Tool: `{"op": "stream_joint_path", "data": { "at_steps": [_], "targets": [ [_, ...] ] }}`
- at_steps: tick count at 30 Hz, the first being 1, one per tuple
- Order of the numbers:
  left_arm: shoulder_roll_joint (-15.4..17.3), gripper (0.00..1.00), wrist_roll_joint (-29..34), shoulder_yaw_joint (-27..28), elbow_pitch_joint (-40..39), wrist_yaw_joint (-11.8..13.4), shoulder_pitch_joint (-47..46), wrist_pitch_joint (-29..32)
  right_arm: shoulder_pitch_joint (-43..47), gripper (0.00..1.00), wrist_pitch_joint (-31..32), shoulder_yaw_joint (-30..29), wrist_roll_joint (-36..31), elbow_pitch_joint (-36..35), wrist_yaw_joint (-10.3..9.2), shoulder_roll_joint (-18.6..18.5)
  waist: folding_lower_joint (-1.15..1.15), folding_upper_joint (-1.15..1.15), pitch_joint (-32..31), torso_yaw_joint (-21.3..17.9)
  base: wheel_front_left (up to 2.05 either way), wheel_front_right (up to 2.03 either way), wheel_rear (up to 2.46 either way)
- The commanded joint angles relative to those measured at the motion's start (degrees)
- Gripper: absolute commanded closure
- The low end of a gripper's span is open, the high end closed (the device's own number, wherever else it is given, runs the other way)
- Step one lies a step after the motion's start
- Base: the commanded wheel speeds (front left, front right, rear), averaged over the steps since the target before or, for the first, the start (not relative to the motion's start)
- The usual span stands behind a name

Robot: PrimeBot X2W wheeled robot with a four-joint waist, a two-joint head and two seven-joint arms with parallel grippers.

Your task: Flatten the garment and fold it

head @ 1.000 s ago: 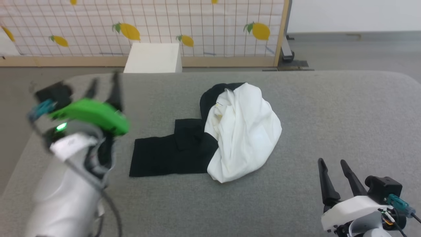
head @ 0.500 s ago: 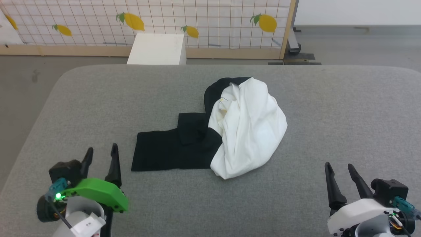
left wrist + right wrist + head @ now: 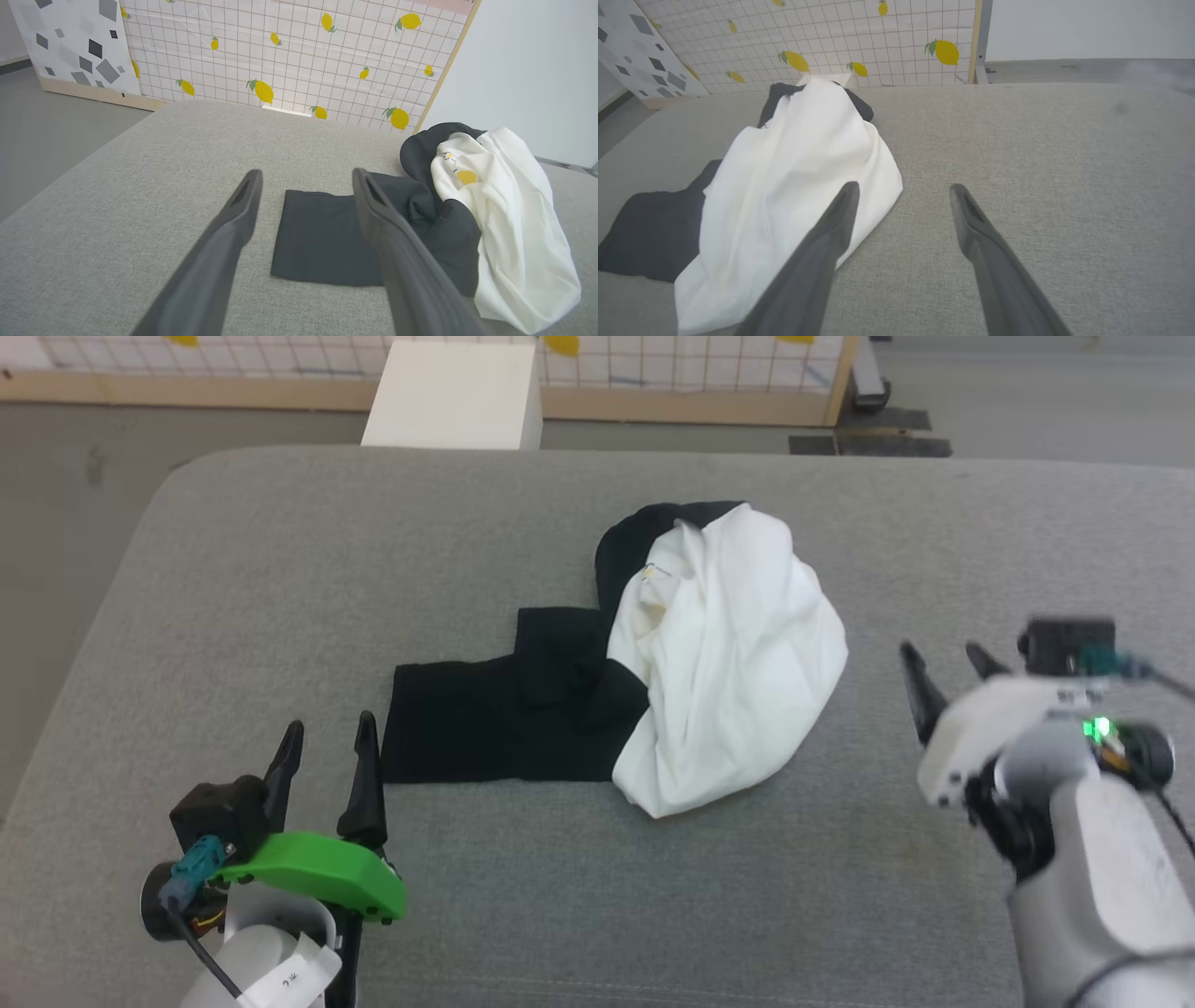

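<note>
1. Grey pad [image 3: 224,579] spreads out before me. Beyond it a white box [image 3: 455,392] stands on the floor, and a lemon-print screen [image 3: 653,350] shows as a thin strip along the top of the head view. My head has tipped down since a second ago, so the screen, broad then, has slid almost out of the picture.
2. My left gripper [image 3: 330,725] sits low at the left over the pad, its fingers spread wide with nothing between them. A second ago it was up high and blurred. Half a second ago it was already down. Now its tips stand closer to the sleeve's left edge, just beside it and not touching.
3. One black sleeve [image 3: 467,723] lies flat and points left, with more black cloth bunched over its inner end. It lies on the pad as it did before.
4. Mid-pad lies the garment [image 3: 738,653], a crumpled heap with the white body mounded toward the right and black cloth curving round its far side. A yellow spot of the print [image 3: 466,176] peeks from a fold. The heap's shape matches the earlier frames.
5. My right gripper [image 3: 941,653] is raised at the right and blurred, its fingers wide apart and empty. It is near the garment's right edge but clear of it. Earlier it sat sharp in the lower right corner.
</note>
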Motion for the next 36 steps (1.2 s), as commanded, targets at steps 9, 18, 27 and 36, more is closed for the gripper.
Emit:
{"op": "stream_joint_path", "data": {
  "at_steps": [9, 18, 27, 36],
  "targets": [
    [-2.2, 0.0, 1.2, -1.7, -0.8, -0.6, -3.1, -0.2, -17.0, 0.0, 20.8, -1.0, -8.4, 14.9, -0.09, -1.2, 0.0, 0.0, 7.9, 8.6, 0.0, 0.0, 0.0],
    [-3.9, 0.0, 1.8, -1.9, 0.7, -1.7, -5.1, -0.4, -18.3, 0.0, 27.5, 2.7, -10.9, 21.8, -0.09, -1.9, 0.0, 0.0, 11.0, 11.7, 0.0, 0.0, 0.0],
    [-4.3, 0.0, 2.1, -0.8, 2.5, -2.2, -4.4, -0.4, -18.4, 1.0, 18.6, 2.5, -1.9, 19.0, -0.09, -2.6, 0.0, 0.0, 7.9, 8.3, 0.0, 0.0, 0.0],
    [-3.5, 0.0, 1.7, -0.5, 2.8, -2.1, -1.9, -0.3, -8.0, 1.0, 5.4, -11.9, 3.4, 0.6, -0.09, -4.6, 0.0, 0.0, 2.2, 2.9, 0.0, 0.0, 0.0]
  ]
}}
